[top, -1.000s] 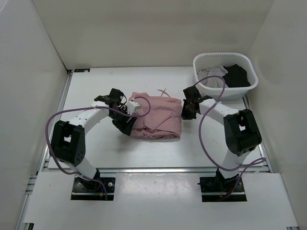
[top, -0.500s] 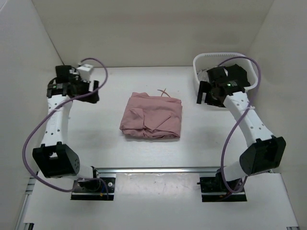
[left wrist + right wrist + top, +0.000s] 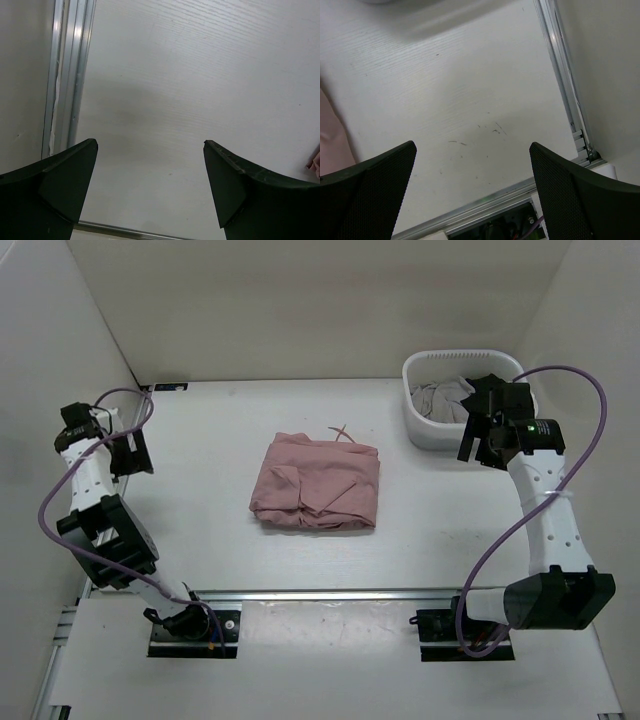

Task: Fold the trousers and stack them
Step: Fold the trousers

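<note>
The dusty-pink trousers (image 3: pixel 315 483) lie folded in a compact bundle at the middle of the table, a thin drawstring (image 3: pixel 343 433) poking out at the far edge. My left gripper (image 3: pixel 130 452) hangs open by the left wall, far from the cloth. In the left wrist view the left gripper (image 3: pixel 149 144) has only bare table between its jaws, with a sliver of the trousers (image 3: pixel 315 162) at the right edge. My right gripper (image 3: pixel 482 447) is open beside the basket. Its wrist view shows the right gripper (image 3: pixel 472 146) empty, with the trousers (image 3: pixel 330 140) far left.
A white laundry basket (image 3: pixel 465 360) stands at the back right with a grey garment (image 3: pixel 440 398) inside. Aluminium rails run along the table's left edge (image 3: pixel 75 75), right edge (image 3: pixel 565 75) and front edge (image 3: pixel 320 595). White walls close in on three sides.
Both grippers have let go of the trousers and opened. The left arm has swung out to the left wall, the right arm out to the basket. The bundle lies still.
</note>
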{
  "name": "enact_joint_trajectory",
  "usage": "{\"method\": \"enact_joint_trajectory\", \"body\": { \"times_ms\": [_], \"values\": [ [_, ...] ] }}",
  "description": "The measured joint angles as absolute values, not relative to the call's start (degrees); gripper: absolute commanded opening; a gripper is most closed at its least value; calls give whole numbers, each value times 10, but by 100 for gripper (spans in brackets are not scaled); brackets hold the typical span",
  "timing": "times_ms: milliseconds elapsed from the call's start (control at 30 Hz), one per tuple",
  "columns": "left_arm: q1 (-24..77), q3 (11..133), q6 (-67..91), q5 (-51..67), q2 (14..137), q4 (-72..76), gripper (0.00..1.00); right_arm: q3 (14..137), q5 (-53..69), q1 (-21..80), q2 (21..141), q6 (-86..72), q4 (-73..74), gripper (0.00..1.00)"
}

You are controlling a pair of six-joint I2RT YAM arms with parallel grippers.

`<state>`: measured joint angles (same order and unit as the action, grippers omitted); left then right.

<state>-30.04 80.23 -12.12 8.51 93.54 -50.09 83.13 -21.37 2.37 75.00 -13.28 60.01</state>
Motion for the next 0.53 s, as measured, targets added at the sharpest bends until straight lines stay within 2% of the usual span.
{"method": "enact_joint_trajectory", "body": {
  "times_ms": [533],
  "values": [
    [-306, 792, -122, 92, 932, -497, 100, 831, -222, 23, 745, -126, 599, 99]
  ]
}}
